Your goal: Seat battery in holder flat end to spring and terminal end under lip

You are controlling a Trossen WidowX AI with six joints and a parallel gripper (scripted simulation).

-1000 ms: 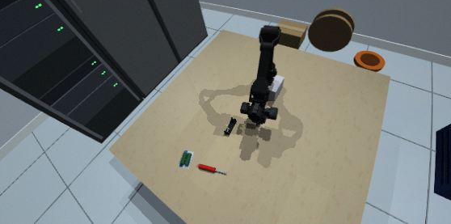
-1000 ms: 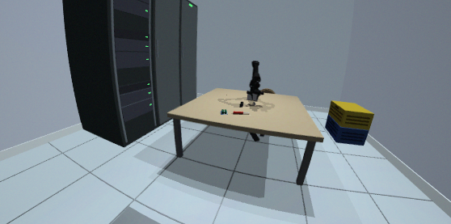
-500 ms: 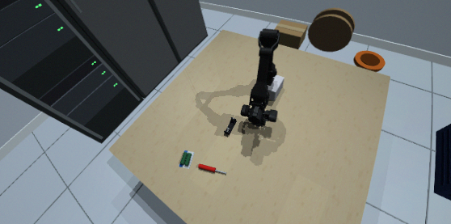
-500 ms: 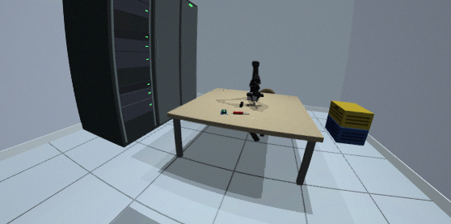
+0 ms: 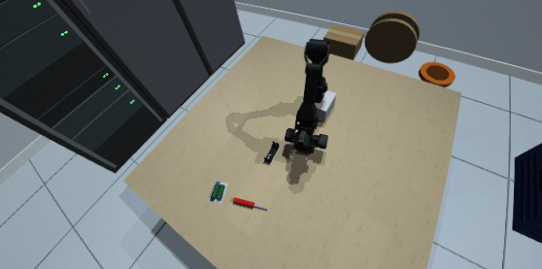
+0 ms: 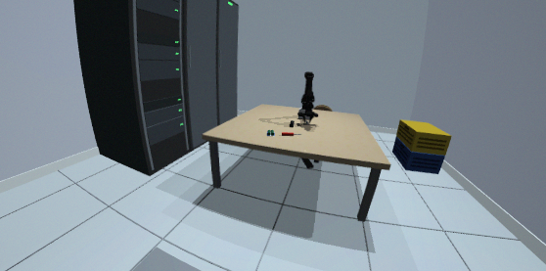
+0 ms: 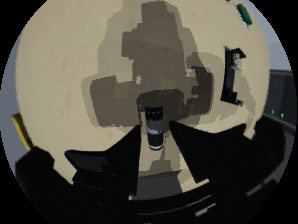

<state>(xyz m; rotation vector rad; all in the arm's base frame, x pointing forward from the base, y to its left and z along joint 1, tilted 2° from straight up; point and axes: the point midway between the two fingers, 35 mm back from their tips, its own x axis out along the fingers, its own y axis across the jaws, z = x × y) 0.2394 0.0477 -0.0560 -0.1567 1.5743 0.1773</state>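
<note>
Hand (image 5: 300, 152) (image 7: 154, 125) partly open, nothing gripped; battery (image 7: 155, 125) lies on bench (image 5: 379, 158) (image 6: 338, 142) (image 7: 55, 75) between the fingertips, holder (image 5: 272, 152) (image 6: 292, 123) (image 7: 231, 77) off to one side. Risk: closing off-centre or too high could roll or tilt it.

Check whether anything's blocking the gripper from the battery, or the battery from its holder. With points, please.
Nothing visible stands in either path. The open gripper (image 5: 306, 142) (image 6: 307, 119) (image 7: 154, 125) has a finger on each side of the battery (image 7: 155, 131), and only bare tabletop (image 5: 369, 158) (image 6: 338, 135) (image 7: 55, 75) shows between battery and holder (image 5: 272, 152) (image 6: 292, 123) (image 7: 229, 80).
</note>
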